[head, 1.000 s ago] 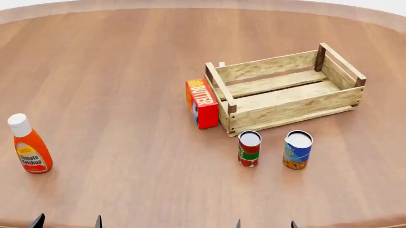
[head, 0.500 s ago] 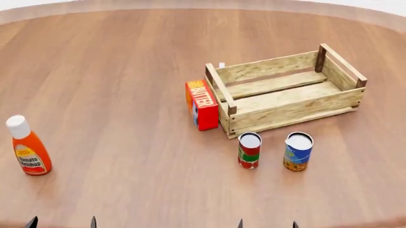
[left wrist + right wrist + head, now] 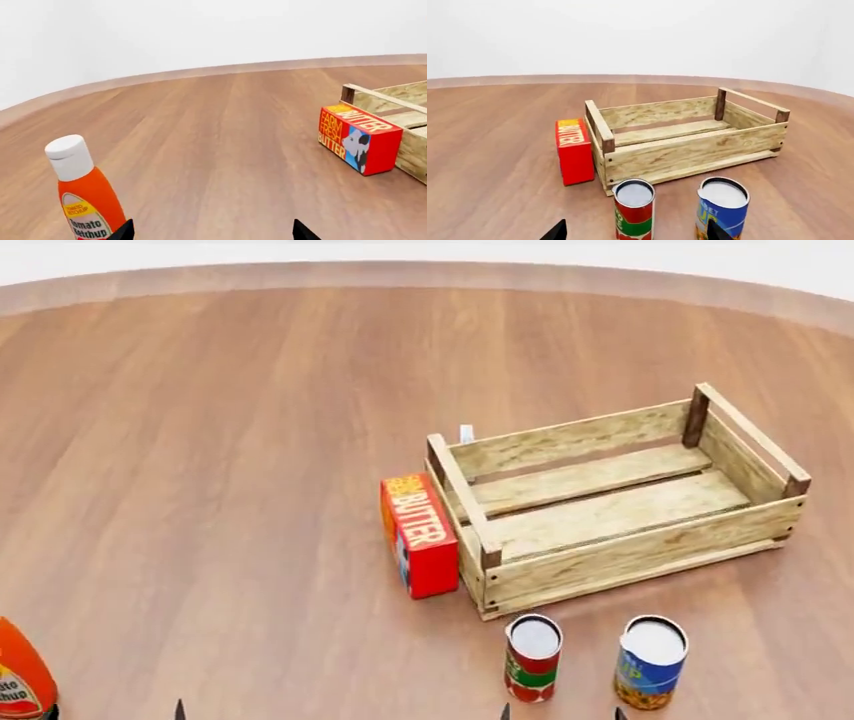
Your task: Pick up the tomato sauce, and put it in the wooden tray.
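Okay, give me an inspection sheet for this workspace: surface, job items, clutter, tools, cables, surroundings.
Surface: brown wooden table, curved far edge.
Job's things: tomato sauce upright, in front of the wooden tray; tray holds nothing.
Clutter: blue-and-yellow can beside the sauce; butter box against the tray's end; ketchup bottle far left.
Tools: left tool and right tool show only fingertips, spread apart, holding nothing.
Cables: nothing seen.
Surroundings: plain white wall.

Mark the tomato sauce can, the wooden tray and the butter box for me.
tomato sauce (image 3: 634, 216): right wrist view, red part of the label.
wooden tray (image 3: 641, 555): head view, near side wall slat.
butter box (image 3: 360, 137): left wrist view, printed long face.
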